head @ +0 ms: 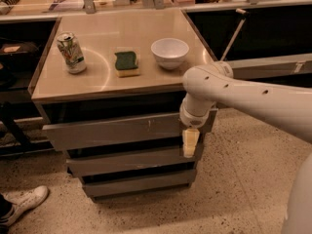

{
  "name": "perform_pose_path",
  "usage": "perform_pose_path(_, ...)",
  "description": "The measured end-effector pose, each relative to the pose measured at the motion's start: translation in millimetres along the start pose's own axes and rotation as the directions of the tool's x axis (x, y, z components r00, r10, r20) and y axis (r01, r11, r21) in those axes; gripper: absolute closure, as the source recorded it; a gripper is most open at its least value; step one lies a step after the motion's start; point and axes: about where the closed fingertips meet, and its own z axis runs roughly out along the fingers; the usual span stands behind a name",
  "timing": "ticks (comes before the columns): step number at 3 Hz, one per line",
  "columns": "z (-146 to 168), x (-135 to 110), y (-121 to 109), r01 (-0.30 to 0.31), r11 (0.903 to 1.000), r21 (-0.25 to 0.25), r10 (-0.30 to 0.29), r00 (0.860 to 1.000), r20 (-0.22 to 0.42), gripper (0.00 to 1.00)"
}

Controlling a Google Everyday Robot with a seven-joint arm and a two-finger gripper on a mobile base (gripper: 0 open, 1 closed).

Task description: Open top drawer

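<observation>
The top drawer [112, 131] is the widest grey panel, just under the tan tabletop [97, 79], with small pale scratches near its middle. Its front stands slightly proud of the two narrower drawers below, a dark gap above it. My gripper [190, 143] hangs from the white arm [243, 99] at the drawer's right end. Its pale yellow tip points down over the drawer front's lower edge.
On the tabletop stand a drink can [71, 52], a green sponge [126, 63] and a white bowl [169, 52]. The middle drawer [126, 161] and bottom drawer [136, 183] sit below. A white shoe [24, 203] is on the speckled floor at left. Dark counters flank the cabinet.
</observation>
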Motion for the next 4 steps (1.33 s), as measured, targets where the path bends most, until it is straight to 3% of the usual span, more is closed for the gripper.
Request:
perform_pose_path(1, 0, 0, 0, 0.000, 1.0000, 0.000, 0.000, 1.000, 0.000, 0.00)
perform_pose_path(3, -57, 39, 87, -0.111, 0.9917, -0.065, 0.107, 0.993, -0.057, 0.00)
perform_pose_path(4, -72, 46, 100, -0.122, 0.9909, -0.058, 0.117, 0.990, -0.072, 0.00)
